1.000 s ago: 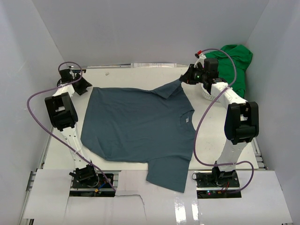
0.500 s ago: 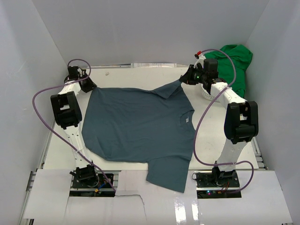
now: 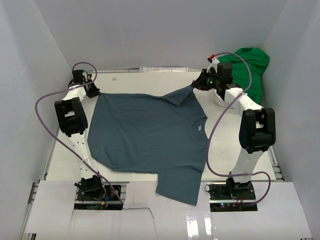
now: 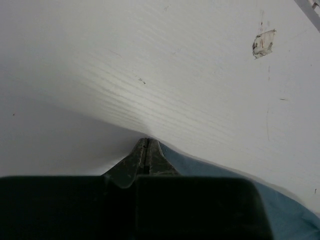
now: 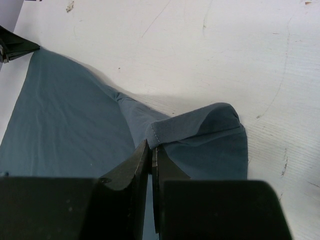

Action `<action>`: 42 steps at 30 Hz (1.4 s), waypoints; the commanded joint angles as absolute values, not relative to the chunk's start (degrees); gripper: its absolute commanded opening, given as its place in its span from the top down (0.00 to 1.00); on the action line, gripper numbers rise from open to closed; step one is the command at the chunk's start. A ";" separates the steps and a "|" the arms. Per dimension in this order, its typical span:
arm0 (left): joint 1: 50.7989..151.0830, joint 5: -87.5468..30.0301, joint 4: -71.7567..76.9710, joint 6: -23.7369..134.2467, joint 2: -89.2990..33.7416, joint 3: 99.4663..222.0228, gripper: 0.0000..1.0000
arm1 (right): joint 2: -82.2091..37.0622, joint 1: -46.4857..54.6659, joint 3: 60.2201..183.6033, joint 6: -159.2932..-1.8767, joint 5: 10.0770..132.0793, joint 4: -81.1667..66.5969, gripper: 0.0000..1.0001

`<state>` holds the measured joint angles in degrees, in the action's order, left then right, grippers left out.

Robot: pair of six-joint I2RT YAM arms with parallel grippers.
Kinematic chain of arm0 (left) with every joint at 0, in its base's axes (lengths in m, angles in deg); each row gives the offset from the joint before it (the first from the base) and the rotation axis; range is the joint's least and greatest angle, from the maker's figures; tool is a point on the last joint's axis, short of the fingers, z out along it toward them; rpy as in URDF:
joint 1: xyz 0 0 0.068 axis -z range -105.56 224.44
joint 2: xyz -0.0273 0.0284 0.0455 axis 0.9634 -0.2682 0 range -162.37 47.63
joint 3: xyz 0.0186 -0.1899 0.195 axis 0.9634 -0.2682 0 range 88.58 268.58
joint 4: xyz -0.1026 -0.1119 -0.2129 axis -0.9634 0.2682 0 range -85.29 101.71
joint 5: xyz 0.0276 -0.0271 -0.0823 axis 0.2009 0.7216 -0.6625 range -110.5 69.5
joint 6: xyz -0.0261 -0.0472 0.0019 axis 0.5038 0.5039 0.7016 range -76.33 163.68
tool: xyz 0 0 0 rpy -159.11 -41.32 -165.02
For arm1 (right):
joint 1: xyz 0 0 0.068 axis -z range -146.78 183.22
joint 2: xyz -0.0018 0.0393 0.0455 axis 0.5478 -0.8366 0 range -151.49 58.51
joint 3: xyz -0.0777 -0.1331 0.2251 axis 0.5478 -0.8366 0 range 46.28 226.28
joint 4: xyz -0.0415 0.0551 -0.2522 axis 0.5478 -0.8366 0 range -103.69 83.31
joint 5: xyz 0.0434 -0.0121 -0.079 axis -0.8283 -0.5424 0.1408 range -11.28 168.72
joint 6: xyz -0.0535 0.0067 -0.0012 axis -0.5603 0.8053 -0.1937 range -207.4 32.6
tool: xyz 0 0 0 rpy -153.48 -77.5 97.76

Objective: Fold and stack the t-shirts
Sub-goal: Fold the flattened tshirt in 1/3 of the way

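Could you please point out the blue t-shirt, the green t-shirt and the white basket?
blue t-shirt [image 3: 150,132]: top external view, middle of its body.
green t-shirt [image 3: 256,62]: top external view, bunched cloth near the top.
white basket [image 3: 220,101]: top external view, visible lower rim.

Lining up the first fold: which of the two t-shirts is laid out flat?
The dark blue t-shirt, spread out in the middle; the green t-shirt is bunched up far right.

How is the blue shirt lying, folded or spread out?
Spread out: the blue shirt lies flat across the table, only one far sleeve curled over at the right gripper.
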<state>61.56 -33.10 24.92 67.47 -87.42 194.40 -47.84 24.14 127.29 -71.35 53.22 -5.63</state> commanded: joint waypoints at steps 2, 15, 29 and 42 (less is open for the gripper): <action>62.05 -33.33 29.05 66.18 -90.19 197.73 1.00 | -47.93 24.34 129.42 -71.40 52.88 -3.96 0.92; 62.14 -35.88 22.20 66.70 -83.07 190.09 1.00 | -48.63 24.43 133.29 -70.96 52.00 -6.51 0.92; 62.40 -33.68 17.11 67.76 -75.87 182.97 1.00 | -43.27 24.34 128.46 -71.84 52.88 -6.60 0.92; 62.49 -37.37 9.47 67.93 -71.56 178.49 1.00 | -40.72 24.34 124.50 -72.19 52.88 -6.60 0.92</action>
<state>62.19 -36.05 13.29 67.73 -78.37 179.71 -44.01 24.16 125.48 -71.39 53.07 -7.60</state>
